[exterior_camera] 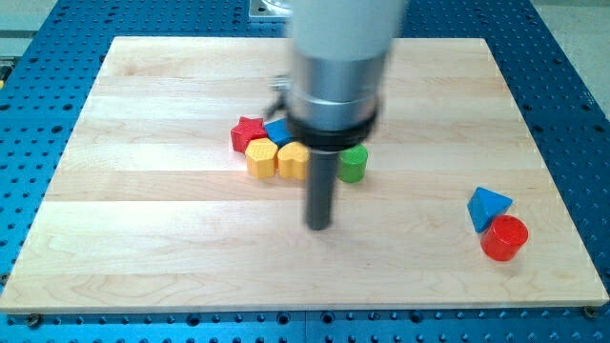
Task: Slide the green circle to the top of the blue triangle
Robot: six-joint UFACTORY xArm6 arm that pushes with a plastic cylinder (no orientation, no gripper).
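Note:
The green circle point(354, 163) stands near the board's middle, just right of my rod. The blue triangle point(487, 206) lies at the view's right, touching a red circle point(504, 238) below it. My tip point(318, 226) rests on the board below and left of the green circle, apart from it, and far left of the blue triangle.
A cluster sits left of the green circle: a red star point(246, 132), a blue block point(277, 131) partly hidden by my arm, a yellow block point(260, 158) and another yellow block point(292, 160). The wooden board point(143, 238) lies on a blue perforated table.

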